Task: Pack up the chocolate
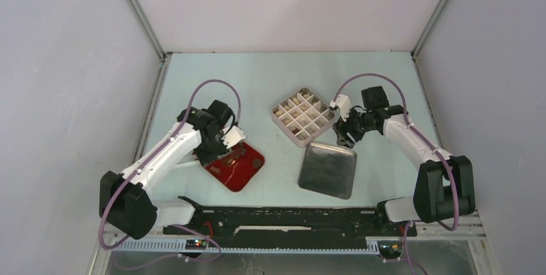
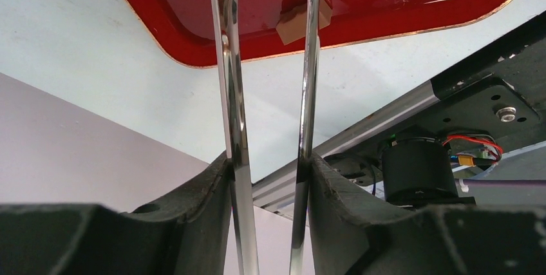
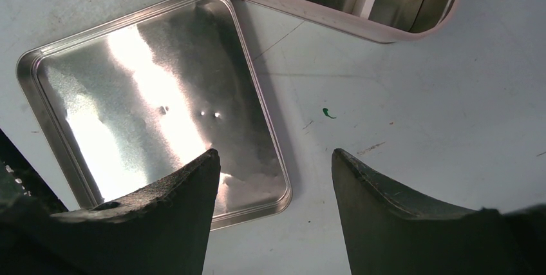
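Black fingers (image 2: 193, 210) of the left gripper (image 2: 269, 165) fill the bottom of the left wrist view. They are clenched on the two shiny arms of the tongs (image 2: 233, 94), which are pinned between them and run up the frame. The tongs' arms run over the red tray (image 2: 170, 27) and out of the top of the frame. One tan chocolate (image 2: 293, 25) is seen there, by the tray's inner edge, beneath the right-hand arm and showing on both sides of it. Pale table (image 2: 96, 30) is seen to the left of the tray and below it.

In the top view the tray is found at centre left, just under the left gripper, and a few small pieces can be seen lying on it. A white gridded box (image 1: 287, 130) is set at the centre of the frame. A square tin (image 1: 328, 170) is laid just below it, toward the lower right, close to it but apart. Whether chocolate lies in the box's compartments cannot be told.

The right gripper (image 3: 273, 159) is released, its jaws parted with nothing between them. In the right wrist view it is poised over bare table, with the tin's corner just to its left and the box's rim at the top of the frame.
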{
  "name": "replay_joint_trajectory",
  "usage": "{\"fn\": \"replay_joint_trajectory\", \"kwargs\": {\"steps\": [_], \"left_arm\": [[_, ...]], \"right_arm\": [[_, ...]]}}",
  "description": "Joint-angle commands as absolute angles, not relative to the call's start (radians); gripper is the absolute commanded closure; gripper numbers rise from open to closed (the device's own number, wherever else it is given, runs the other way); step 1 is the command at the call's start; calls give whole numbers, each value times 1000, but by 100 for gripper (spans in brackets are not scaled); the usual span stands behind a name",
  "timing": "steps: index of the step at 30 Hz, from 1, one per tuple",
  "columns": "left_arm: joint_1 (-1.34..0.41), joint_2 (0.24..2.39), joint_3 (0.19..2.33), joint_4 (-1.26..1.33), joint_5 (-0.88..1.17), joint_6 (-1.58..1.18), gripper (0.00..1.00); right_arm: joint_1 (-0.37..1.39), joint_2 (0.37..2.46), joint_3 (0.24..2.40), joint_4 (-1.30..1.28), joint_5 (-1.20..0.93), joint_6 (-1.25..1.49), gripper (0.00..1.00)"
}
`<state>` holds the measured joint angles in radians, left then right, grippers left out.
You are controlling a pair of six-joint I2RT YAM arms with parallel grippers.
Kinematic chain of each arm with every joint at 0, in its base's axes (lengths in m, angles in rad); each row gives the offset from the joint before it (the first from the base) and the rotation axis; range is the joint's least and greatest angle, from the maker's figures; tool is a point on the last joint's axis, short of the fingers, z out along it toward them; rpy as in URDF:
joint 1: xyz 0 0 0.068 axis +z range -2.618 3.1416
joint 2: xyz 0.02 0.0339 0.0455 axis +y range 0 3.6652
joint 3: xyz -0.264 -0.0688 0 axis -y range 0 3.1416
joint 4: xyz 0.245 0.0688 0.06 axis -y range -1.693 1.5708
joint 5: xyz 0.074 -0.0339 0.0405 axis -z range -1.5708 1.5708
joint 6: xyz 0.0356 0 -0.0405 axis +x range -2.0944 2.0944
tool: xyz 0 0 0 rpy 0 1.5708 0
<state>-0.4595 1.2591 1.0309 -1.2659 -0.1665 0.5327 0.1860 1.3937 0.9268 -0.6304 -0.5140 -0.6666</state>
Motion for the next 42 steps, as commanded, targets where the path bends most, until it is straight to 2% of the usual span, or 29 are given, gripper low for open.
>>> {"fn": "replay_joint_trajectory", "kwargs": {"steps": [1,15,19,22,25,33,42], "left_arm": [[-444,1269,1007,-1245,-179,556,54],[-437,1305,984,-1290,-135,574,56],[-437,1298,1002,-1286,-117,575,66],[-437,1298,1022,-1293,-94,572,82],[-437,1302,1060,-1341,-90,573,87],[-444,1298,1201,-1381,29,570,87],[-580,1460,1388,-1217,88,465,85]], "right_arm": [[189,1401,951,-634,-502,-681,33],[187,1404,951,-636,-505,-684,33],[189,1406,951,-636,-503,-686,33],[188,1405,951,-638,-504,-685,33],[188,1404,951,-638,-508,-684,33],[192,1414,951,-637,-501,-686,33],[186,1401,951,-631,-496,-679,33]]}}
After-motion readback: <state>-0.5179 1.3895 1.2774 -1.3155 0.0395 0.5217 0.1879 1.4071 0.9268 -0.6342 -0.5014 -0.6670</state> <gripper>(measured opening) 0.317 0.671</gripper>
